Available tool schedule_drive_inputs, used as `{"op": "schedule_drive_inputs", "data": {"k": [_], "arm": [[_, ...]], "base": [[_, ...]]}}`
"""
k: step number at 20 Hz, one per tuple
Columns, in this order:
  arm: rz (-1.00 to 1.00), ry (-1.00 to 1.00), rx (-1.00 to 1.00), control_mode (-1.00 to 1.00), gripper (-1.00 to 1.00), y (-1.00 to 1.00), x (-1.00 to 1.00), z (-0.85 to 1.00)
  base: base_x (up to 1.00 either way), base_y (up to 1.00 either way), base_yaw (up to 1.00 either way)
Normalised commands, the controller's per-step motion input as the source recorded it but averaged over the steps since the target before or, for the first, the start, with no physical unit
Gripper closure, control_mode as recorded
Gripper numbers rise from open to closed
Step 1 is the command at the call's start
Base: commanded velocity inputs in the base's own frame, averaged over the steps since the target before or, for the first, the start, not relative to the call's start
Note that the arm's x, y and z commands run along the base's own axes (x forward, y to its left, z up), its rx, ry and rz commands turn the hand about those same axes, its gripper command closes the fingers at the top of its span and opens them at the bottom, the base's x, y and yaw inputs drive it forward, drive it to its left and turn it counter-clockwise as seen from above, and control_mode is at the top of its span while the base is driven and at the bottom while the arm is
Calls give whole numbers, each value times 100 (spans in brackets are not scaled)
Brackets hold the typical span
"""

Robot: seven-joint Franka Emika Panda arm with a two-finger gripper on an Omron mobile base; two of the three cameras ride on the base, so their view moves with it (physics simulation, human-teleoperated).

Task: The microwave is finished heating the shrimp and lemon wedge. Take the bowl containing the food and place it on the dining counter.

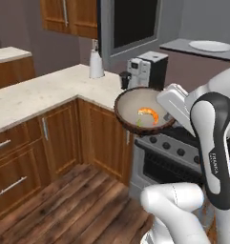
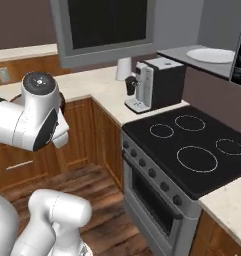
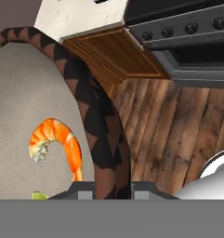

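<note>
The dark-brown bowl (image 1: 130, 102) hangs in the air in front of the stove, tilted toward the left base camera. In its pale inside lie the orange shrimp (image 1: 149, 114) and the small yellow-green lemon wedge (image 1: 139, 122). My gripper (image 1: 167, 118) is shut on the bowl's right rim. In the hand view the patterned rim (image 3: 100, 130) runs down between my fingertips (image 3: 84, 188), with the shrimp (image 3: 58, 144) and a sliver of lemon wedge (image 3: 39, 196) to its left. The microwave (image 2: 212, 62) stands open at the back right, its white turntable plate (image 2: 210, 54) bare. The dining counter is out of view.
The black stovetop (image 2: 192, 145) and oven front (image 1: 169, 162) lie below and right of the bowl. A coffee machine (image 2: 154, 82) and a white bottle (image 1: 96, 62) stand on the L-shaped beige counter (image 1: 40, 90). Wooden floor (image 1: 73, 200) spreads to the left.
</note>
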Motion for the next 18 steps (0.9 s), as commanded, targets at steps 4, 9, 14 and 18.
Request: {"op": "schedule_drive_inputs", "data": {"k": [4,9,14,18], "arm": [[0,0,0,100,100,0,0,0],[0,0,0,100,100,0,0,0],[0,0,0,100,100,0,0,0],[0,0,0,100,100,0,0,0]], "base": [[-22,8,93],[-11,10,93],[0,25,76],[8,38,59]]}}
